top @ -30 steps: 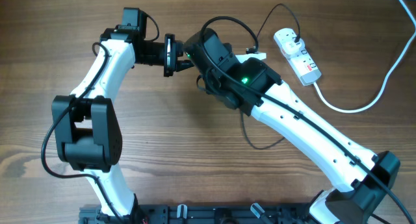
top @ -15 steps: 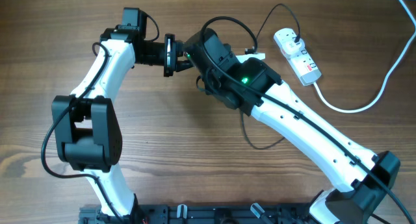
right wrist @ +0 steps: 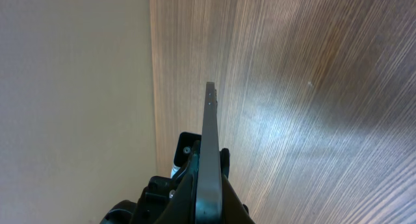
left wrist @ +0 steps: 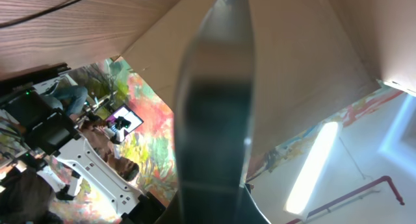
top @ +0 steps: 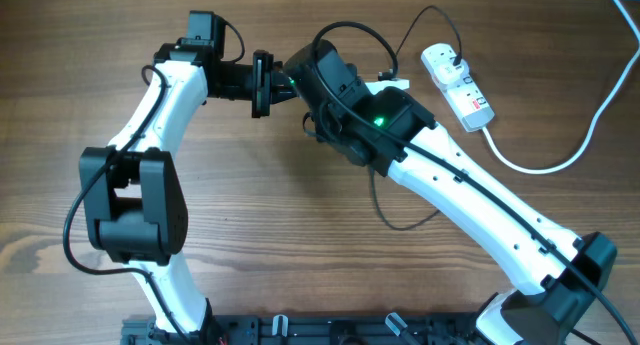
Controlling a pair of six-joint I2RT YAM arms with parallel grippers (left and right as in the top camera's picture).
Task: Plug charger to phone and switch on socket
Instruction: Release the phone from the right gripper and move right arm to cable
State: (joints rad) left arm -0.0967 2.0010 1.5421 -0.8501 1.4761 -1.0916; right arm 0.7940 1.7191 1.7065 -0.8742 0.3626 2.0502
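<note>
Now left tool [left wrist: 218, 87] newly closed, held still near right tool [right wrist: 210, 97]

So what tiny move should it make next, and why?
Probably open the right fingers to let go, while the left fingers hold still. Both are shut and meet almost tip to tip, as if handing one thing from right to left, though what they hold is unclear. The socket lies off to the right, untouched, so it can wait.
</note>
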